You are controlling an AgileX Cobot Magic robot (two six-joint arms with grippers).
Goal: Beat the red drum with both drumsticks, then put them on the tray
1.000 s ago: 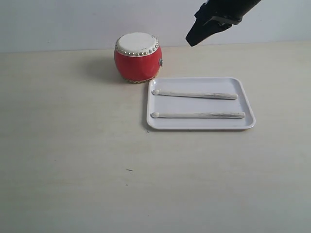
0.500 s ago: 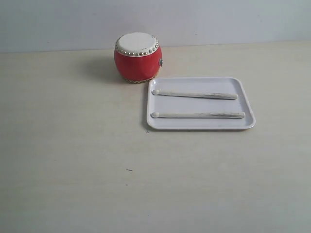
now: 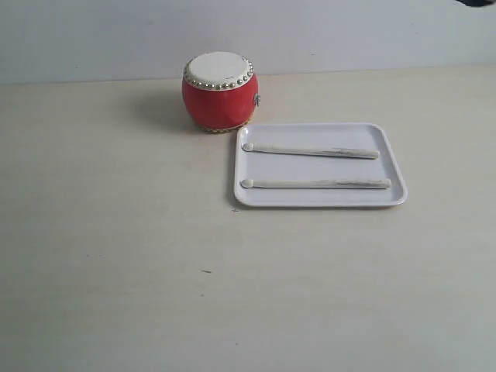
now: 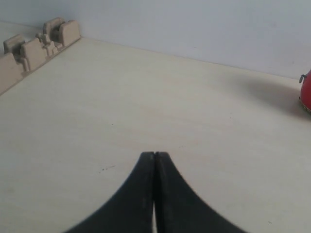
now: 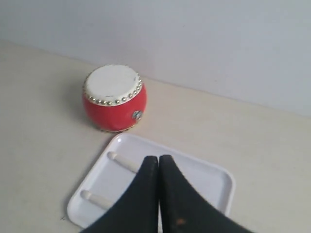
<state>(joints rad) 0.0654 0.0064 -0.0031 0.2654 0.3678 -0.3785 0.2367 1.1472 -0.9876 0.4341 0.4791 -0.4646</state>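
Note:
The red drum (image 3: 220, 91) stands upright at the back of the table, just behind the white tray's (image 3: 395, 155) left corner. Both drumsticks lie side by side in the tray, one farther back (image 3: 310, 151) and one nearer (image 3: 315, 184), rounded tips toward the left. In the right wrist view my right gripper (image 5: 158, 157) is shut and empty, high above the tray (image 5: 216, 177), hiding most of the sticks (image 5: 121, 161); the drum (image 5: 114, 98) shows beyond. My left gripper (image 4: 154, 154) is shut and empty over bare table, with the drum's edge (image 4: 306, 92) far off.
A row of tan block-shaped fixtures (image 4: 34, 46) runs along the table edge in the left wrist view. A pale wall (image 3: 116, 31) backs the table. A dark tip of the right arm (image 3: 477, 2) barely shows at the exterior view's top right corner.
The right arm, which hung over the table behind the tray a second ago, has pulled up out of the exterior view. Drum, tray and sticks have not moved.

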